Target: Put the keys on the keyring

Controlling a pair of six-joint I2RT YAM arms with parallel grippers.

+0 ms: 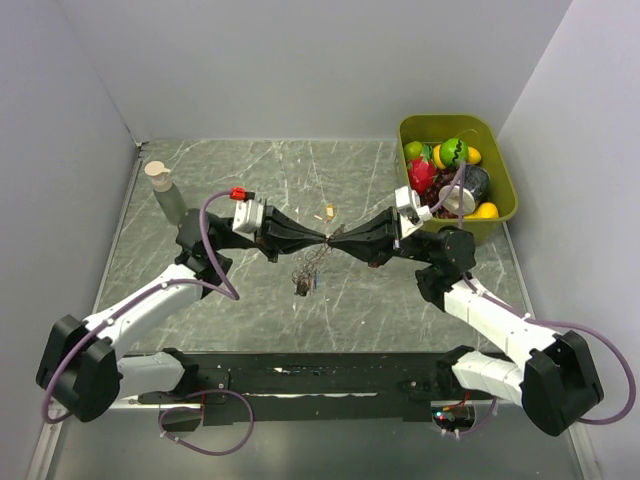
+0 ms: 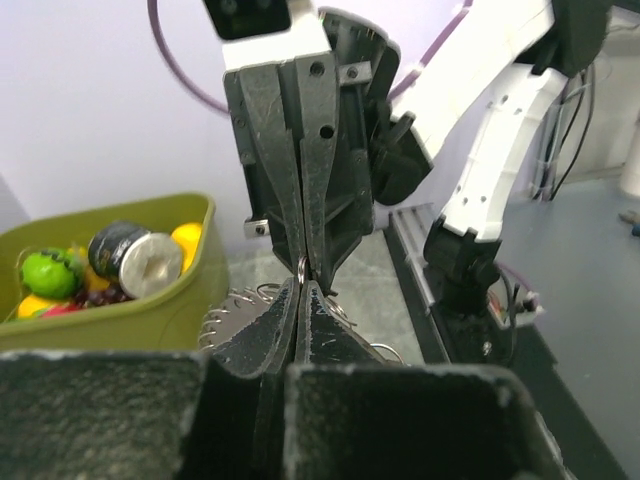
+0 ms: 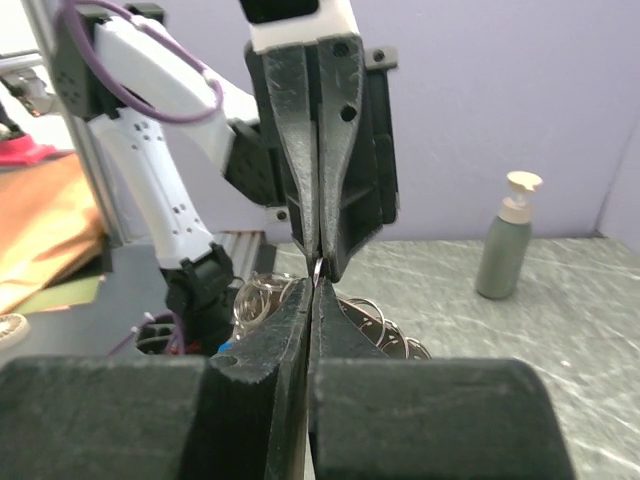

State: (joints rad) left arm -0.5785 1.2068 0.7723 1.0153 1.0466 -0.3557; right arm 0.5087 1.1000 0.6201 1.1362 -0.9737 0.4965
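Observation:
My left gripper (image 1: 318, 240) and right gripper (image 1: 335, 240) meet tip to tip above the table's middle. Both are shut on the same thin metal ring of the keyring (image 1: 308, 270), which hangs below them with its silvery keys bunched up. In the left wrist view my gripper (image 2: 302, 284) pinches the ring (image 2: 301, 265), and a row of thin wire loops shows beside it. In the right wrist view my gripper (image 3: 315, 286) pinches the same ring (image 3: 316, 268), with loops (image 3: 258, 296) hanging below. A tan-headed key (image 1: 328, 211) lies loose on the table just behind the grippers.
An olive bin (image 1: 505, 195) full of toy fruit and a can stands at the back right, and also shows in the left wrist view (image 2: 110, 322). A grey pump bottle (image 1: 165, 190) stands at the back left, and in the right wrist view (image 3: 505, 240).

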